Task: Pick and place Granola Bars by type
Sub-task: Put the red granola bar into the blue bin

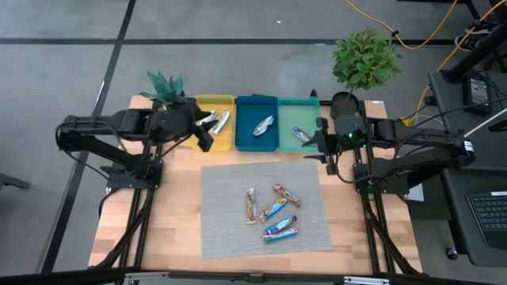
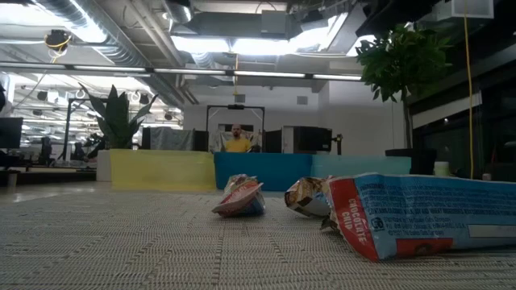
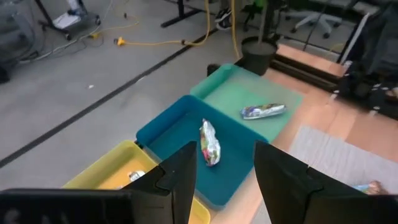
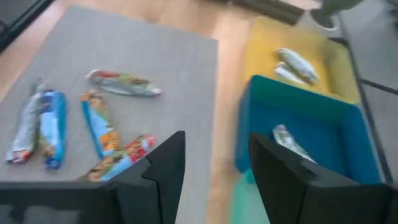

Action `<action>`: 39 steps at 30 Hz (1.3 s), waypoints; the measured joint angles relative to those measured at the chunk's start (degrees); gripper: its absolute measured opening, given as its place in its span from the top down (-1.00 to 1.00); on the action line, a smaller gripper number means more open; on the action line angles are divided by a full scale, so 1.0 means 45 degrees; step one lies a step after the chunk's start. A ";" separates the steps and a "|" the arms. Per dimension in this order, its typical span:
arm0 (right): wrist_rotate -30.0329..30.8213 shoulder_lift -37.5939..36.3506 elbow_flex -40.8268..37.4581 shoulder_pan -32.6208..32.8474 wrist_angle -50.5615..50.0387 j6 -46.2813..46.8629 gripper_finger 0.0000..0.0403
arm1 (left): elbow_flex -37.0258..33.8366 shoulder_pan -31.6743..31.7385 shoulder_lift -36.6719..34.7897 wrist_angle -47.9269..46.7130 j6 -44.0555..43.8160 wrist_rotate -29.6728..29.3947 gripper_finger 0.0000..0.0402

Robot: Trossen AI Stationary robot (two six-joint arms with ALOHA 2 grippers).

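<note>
Several granola bars (image 1: 273, 212) in blue and red-orange wrappers lie on the grey mat (image 1: 230, 237); the right wrist view shows these bars (image 4: 99, 124) too. Silver bars (image 1: 215, 120) lie in the yellow tray (image 1: 224, 101). One bar (image 1: 264, 125) lies in the blue tray (image 1: 255, 103). One more bar (image 1: 299, 134) lies in the teal tray (image 1: 301, 103). My left gripper (image 1: 206, 136) hovers open over the yellow tray's near edge, nothing between its fingers (image 3: 183, 177). My right gripper (image 1: 320, 142) hangs open by the teal tray's right end, with nothing between its fingers (image 4: 163, 165).
The three trays stand in a row along the table's far edge. A small plant (image 1: 165, 85) stands at the far left and a larger potted plant (image 1: 364, 59) at the far right. Bare wood (image 1: 174, 206) flanks the mat. A person (image 2: 236, 141) shows far behind.
</note>
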 joint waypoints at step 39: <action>0.0968 0.8537 0.0000 0.4942 -0.0371 1.1094 -0.66 | 0.0000 -0.2382 -0.0323 -0.2416 -0.1427 -0.1607 0.30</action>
